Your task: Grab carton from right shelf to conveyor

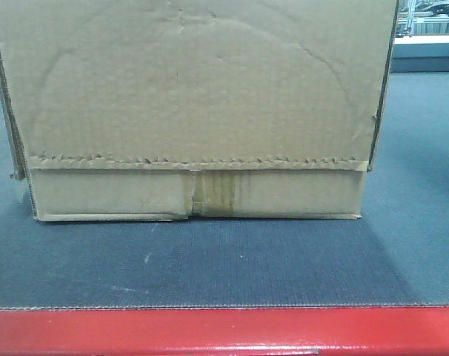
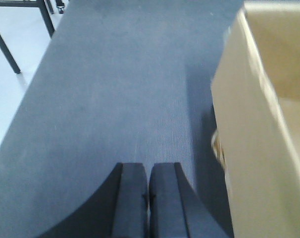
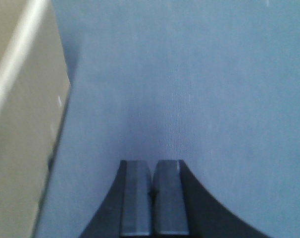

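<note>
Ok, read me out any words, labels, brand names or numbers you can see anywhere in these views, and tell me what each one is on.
None: no readable text in any view.
The carton is plain brown, with only a serrated flap edge and stained tape.
The conveyor belt and its red edge carry no marking.
The left gripper and right gripper show no label.
Background items at the front view's top right are too small and blurred to read.

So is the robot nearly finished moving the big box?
Pretty much. The carton already sits flat on the conveyor, behind its red edge. Nothing is in hand: the left gripper and right gripper are both shut and empty, each beside the box without touching it. Little seems left, perhaps just backing away.
</note>
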You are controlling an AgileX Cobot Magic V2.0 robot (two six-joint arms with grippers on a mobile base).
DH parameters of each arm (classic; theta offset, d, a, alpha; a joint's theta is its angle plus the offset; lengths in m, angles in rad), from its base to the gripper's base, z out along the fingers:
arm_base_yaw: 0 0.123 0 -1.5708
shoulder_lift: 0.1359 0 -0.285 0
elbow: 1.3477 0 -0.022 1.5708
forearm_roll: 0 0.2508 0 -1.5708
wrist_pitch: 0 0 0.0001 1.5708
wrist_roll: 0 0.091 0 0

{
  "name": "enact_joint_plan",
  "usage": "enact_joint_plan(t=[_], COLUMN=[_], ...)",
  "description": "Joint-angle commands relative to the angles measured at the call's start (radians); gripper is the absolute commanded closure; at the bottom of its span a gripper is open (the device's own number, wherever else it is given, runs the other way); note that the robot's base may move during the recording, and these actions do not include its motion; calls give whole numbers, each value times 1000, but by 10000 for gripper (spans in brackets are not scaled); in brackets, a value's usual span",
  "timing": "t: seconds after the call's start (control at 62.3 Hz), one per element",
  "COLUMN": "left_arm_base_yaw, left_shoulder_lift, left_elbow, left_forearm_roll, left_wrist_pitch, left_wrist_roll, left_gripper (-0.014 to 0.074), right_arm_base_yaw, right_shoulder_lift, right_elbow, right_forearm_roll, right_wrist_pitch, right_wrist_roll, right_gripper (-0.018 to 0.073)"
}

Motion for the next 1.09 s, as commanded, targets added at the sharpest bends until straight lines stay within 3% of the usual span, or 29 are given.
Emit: enact_joint_plan(t=[0.0, 0.241, 0.418, 0.803, 1.076], left_arm_base_yaw=[5, 5, 5, 5, 5], left_shoulder_lift=[-111, -395, -632, -936, -959], left_elbow=[129, 420, 520, 552, 552], left_forearm_roll=[-7, -7, -7, -6, -6], left_wrist_pitch=[-87, -198, -194, -158, -149], left_wrist_roll=[3, 3, 3, 3, 3], left_gripper=[584, 584, 584, 584, 584], right_arm_base_yaw=[-6, -6, -6, -6, -6], right_shoulder_lift=[-97, -362, -614, -1103, -1147], right_elbow=[152, 536, 713, 785, 785], right_forearm_roll=[3, 5, 5, 5, 5], right_wrist_pitch=[-126, -383, -452, -375, -380], right_wrist_roll=[-8, -8, -8, -8, -8], right_gripper=[627, 627, 627, 627, 627])
